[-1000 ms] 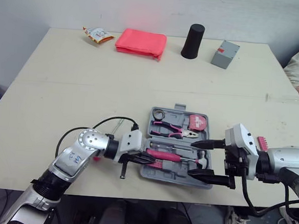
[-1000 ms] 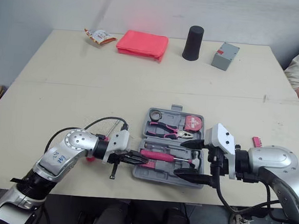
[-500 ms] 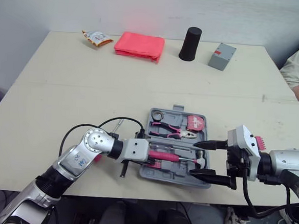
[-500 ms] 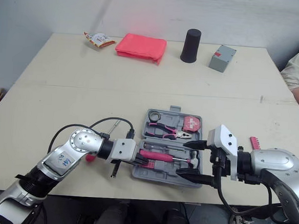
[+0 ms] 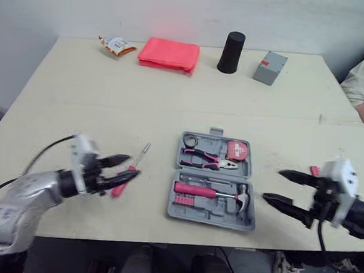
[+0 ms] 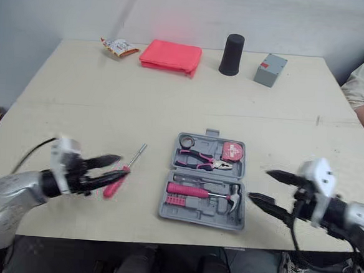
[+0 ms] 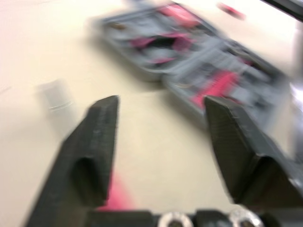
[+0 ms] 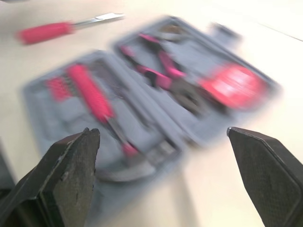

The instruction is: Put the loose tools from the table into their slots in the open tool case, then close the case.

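Here the pale, matte table [image 5: 97,99] carries a wide bare band across its middle. At the left, the left gripper [image 5: 133,167] hovers with its two black wedge-shaped fingers spread apart; they straddle the pink handle end of a screwdriver [image 6: 137,155] without clearly gripping it, while the thin metal shaft lies flat, pointing away toward the far edge. Just to the right, the open tool case [image 5: 214,214], of grey moulded plastic, lies flat near the front edge. Its far half holds pink-handled pliers [image 5: 207,158] and a round pink tape measure [image 5: 237,151]; its near half holds a hammer [image 5: 206,192] with a pink grip. Beyond the case's right side, apart from it, the right gripper [image 5: 272,185] hangs wide open and empty. Along the far edge stand a crinkled snack packet [image 5: 118,44], a folded red cloth [image 5: 169,53], a black cylinder [image 5: 231,51] and a grey box [image 5: 270,58].
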